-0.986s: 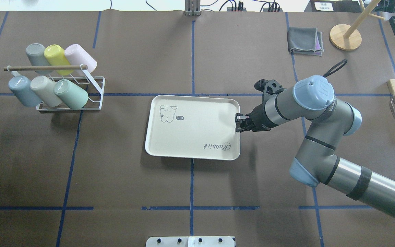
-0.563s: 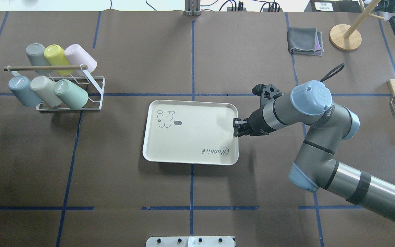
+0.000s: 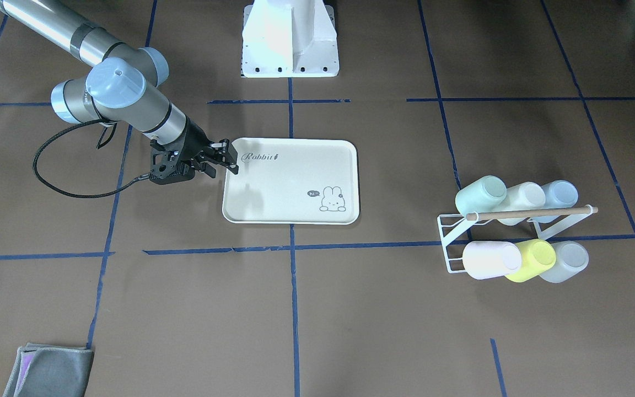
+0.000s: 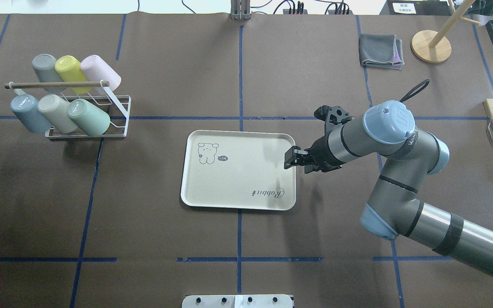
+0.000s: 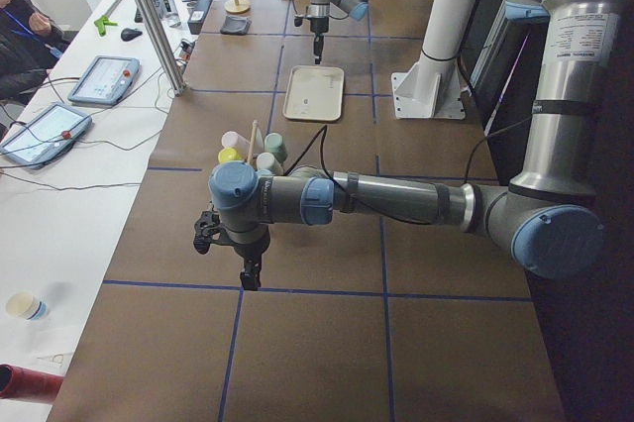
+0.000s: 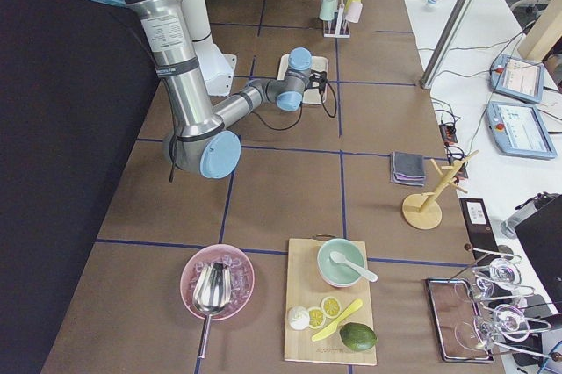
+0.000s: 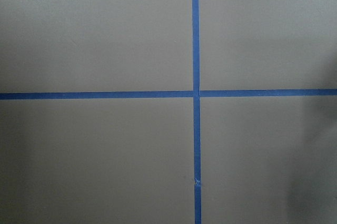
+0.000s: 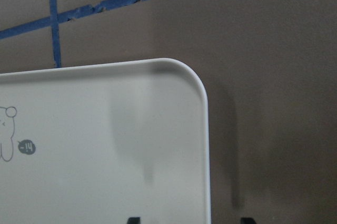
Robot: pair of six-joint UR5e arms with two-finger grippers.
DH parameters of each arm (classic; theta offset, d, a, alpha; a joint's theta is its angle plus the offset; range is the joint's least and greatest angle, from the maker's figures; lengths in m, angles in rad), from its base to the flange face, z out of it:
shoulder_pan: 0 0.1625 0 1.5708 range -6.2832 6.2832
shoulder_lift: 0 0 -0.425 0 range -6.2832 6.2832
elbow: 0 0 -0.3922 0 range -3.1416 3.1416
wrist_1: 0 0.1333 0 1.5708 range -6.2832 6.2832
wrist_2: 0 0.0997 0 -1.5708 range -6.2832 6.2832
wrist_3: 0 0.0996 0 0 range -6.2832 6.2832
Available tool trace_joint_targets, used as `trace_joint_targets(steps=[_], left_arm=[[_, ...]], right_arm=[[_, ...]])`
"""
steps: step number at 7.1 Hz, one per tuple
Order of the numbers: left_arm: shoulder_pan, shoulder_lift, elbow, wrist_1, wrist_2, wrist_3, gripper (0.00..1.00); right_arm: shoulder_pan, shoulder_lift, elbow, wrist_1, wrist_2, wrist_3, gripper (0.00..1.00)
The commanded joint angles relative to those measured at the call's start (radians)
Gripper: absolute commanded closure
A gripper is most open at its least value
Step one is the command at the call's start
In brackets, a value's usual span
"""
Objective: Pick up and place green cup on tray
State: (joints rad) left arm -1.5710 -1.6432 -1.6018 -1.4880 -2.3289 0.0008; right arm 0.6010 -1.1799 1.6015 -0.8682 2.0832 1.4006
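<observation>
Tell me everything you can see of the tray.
The tray is cream, rectangular, round-cornered, low-rimmed, seemingly matte plastic. A rabbit drawing marks one corner, "Rabbit" script the opposite one. It lies flat on the brown table, holding nothing. The right gripper straddles one short rim, jaws apart; contact cannot be told.

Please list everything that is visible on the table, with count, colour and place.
tray: one, cream, table centre
green cup: one, pale mint, rack's robot-side row, nearest tray
other cups: five, blue-grey, cream, grey, yellow, pink, same rack
rack: one, white wire, robot's left side
cloth: one, grey, far side, robot's right
cutting board: one, wooden, robot's right end
pink bowl: one, beside that board
right gripper: one, black, open, straddling the tray's rim
left gripper: one, black, above bare table
</observation>
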Motion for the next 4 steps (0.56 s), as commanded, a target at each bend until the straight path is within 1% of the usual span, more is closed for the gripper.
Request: trace_joint_targets(steps=[1, 2, 3, 4], left_arm=[[0.002, -0.006, -0.023, -0.002, -0.021, -0.002, 0.0], [0.008, -0.009, -0.068, -0.002, -0.053, 0.001, 0.0], [0.014, -0.021, -0.136, 0.0, -0.056, 0.001, 0.0], [0.029, -0.036, -0.164, 0.0, -0.055, 0.001, 0.0]], right_arm=[[0.014, -0.001, 0.034, -0.021, 0.001, 0.0, 0.0], [0.026, -0.001, 0.078, -0.082, 0.001, 0.0, 0.0], [0.043, 0.002, 0.124, -0.168, 0.003, 0.0, 0.0], [0.06, 0.003, 0.162, -0.243, 0.003, -0.003, 0.0]])
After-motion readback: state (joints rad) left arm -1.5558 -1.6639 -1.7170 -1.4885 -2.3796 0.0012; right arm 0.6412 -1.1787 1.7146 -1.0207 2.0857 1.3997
